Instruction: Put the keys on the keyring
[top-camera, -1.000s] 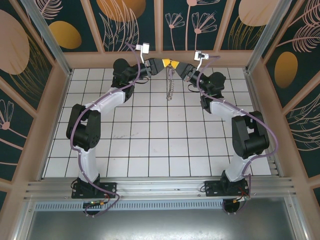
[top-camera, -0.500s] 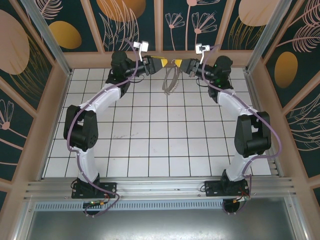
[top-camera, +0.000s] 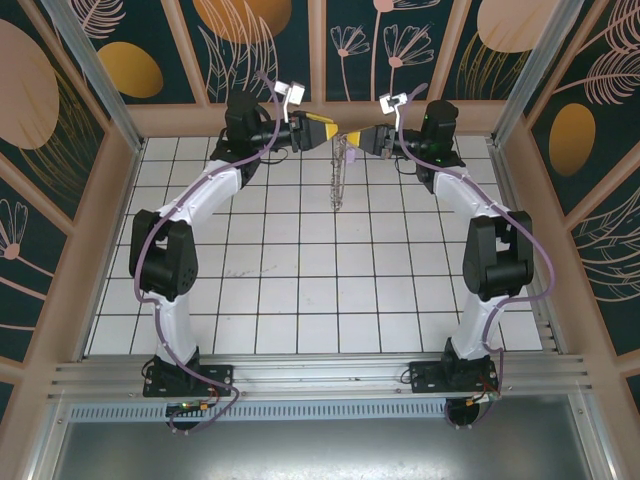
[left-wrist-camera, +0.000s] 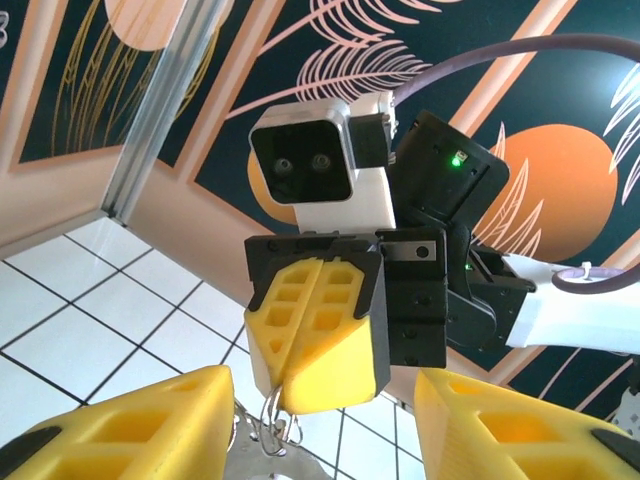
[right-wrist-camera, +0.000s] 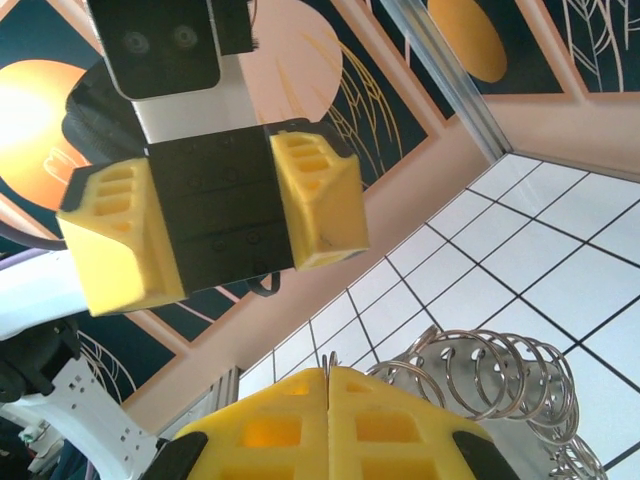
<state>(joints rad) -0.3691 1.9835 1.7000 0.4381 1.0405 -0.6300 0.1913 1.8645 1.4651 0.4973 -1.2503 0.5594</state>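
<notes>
At top centre of the overhead view | we see the keyring (top-camera: 340, 178) hanging edge-on above the tiles | right gripper (top-camera: 353, 138) pinched together on its wire | left gripper (top-camera: 330, 130) facing it, close, fingers spread apart

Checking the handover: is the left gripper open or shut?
Open. The left gripper has its yellow fingers wide apart; the keyring hangs from the right gripper.
</notes>
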